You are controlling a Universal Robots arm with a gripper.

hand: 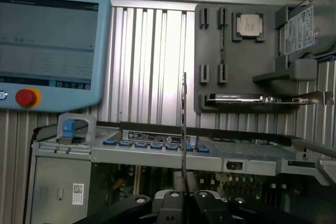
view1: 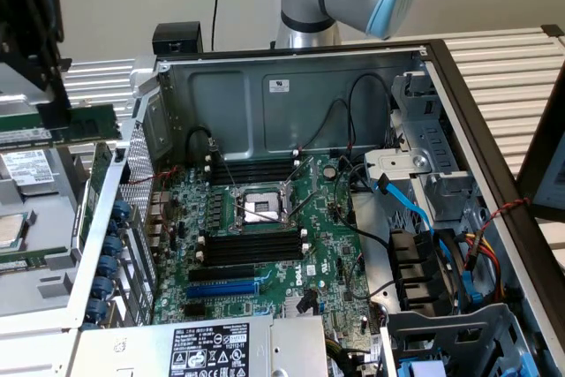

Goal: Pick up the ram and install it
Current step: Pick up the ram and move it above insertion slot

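Note:
The ram [view1: 84,123] is a thin green stick held in the air beyond the open computer case's wall [view1: 146,143], at the exterior view's left. My black gripper [view1: 53,112] is shut on it near its middle. In the wrist view the ram [hand: 184,124] shows edge-on as a thin line rising from between my fingers [hand: 172,199], with the gripper [hand: 184,196] closed around it near its middle. Inside the case lies the green motherboard [view1: 318,245] with long black memory slots [view1: 256,246] on either side of the processor socket [view1: 260,209].
A grey parts tray [view1: 35,218] at the exterior view's left carries another green board [view1: 25,137] and a chip. The wrist view has a blue teach pendant [hand: 47,51], a processor [hand: 252,25] and a drive [hand: 304,30]. Blue cables [view1: 410,205] and drive bays [view1: 424,267] crowd the case.

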